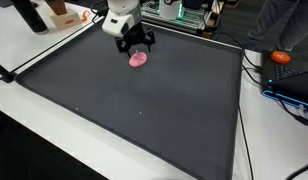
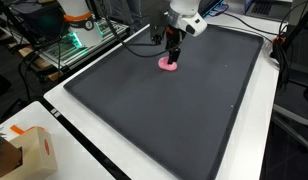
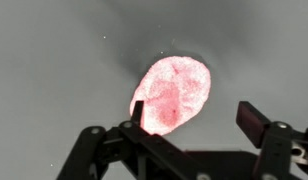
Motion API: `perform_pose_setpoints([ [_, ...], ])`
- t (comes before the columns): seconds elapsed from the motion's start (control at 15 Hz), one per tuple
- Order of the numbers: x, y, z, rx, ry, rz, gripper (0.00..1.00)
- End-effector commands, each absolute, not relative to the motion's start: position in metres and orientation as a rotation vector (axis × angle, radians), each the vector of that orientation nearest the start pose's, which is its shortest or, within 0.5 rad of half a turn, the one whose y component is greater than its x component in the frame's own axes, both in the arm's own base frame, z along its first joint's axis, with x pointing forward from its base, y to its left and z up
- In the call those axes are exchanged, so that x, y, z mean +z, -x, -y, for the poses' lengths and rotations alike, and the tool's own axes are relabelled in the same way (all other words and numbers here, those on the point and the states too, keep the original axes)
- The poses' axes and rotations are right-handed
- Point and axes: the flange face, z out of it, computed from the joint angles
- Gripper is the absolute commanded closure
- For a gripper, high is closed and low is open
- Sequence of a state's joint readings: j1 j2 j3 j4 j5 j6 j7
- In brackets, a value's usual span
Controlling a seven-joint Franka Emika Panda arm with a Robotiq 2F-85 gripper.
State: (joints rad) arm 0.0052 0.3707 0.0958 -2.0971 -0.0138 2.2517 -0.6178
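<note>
the end effector (image 1: 135,44) hangs just above a soft pink lump (image 1: 140,59), which lies toward one end of the dark mat (image 1: 144,115) covering the white worktop (image 1: 24,105). in the wrist view its fingers (image 3: 254,120) stand apart: one sits at the lump's edge and the other is clear of it to the side, so nothing is clamped. in an exterior view a cardboard box (image 2: 29,150) sits on a worktop corner, well apart from the lump.
</note>
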Motion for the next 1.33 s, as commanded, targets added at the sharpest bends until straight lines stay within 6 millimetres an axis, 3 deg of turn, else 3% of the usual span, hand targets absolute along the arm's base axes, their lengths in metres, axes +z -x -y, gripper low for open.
perform_pose_setpoints([
  [0.0,0.241,-0.563,-0.072,0.404,2.845,1.147,0.0],
  [0.4,0.238,-0.578,-0.108,0.581,2.809,1.257,0.0],
  [0.8,0.216,-0.587,-0.148,0.702,2.792,1.332,0.0],
  [1.27,0.193,-0.598,-0.163,0.803,2.819,1.404,0.0],
])
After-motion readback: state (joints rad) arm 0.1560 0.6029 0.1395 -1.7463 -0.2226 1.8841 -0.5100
